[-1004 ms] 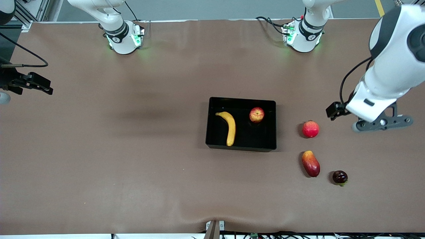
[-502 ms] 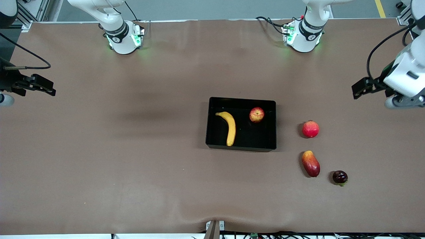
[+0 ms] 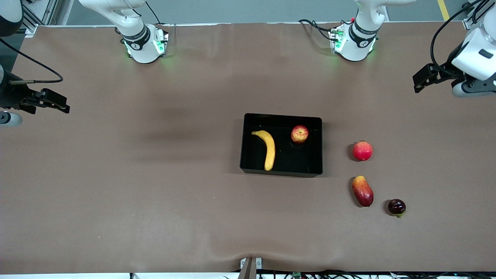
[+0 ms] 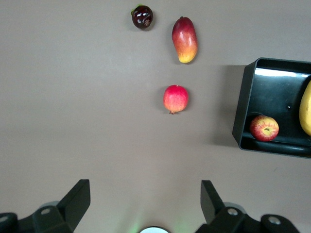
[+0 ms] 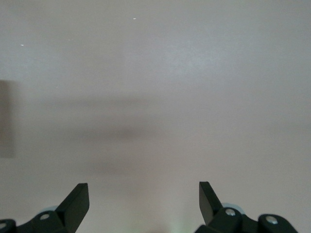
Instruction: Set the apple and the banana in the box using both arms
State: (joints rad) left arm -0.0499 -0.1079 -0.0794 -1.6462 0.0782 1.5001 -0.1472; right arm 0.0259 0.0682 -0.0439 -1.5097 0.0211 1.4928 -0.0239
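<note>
The black box (image 3: 281,173) sits mid-table. The yellow banana (image 3: 266,148) lies in it toward the right arm's end. The red-yellow apple (image 3: 300,134) rests in the corner toward the left arm's base. Neither gripper touches them. My left gripper (image 3: 474,90) is up in the air at the left arm's end of the table, open and empty. Its wrist view shows the open gripper (image 4: 146,199), the apple (image 4: 264,128), the banana's edge (image 4: 306,109) and the box wall (image 4: 243,107). My right gripper (image 3: 7,118) hangs at the right arm's end, open (image 5: 144,199) over bare table.
An evenly red round fruit (image 3: 362,150) lies beside the box toward the left arm's end. A red-orange mango (image 3: 362,191) and a small dark fruit (image 3: 396,207) lie nearer the front camera. All three show in the left wrist view: round fruit (image 4: 175,98), mango (image 4: 185,40), dark fruit (image 4: 142,17).
My left gripper has drawn back from near the round red fruit toward the left arm's end and the bases' side. My right gripper has shifted slightly. The fruit and box have not moved.
</note>
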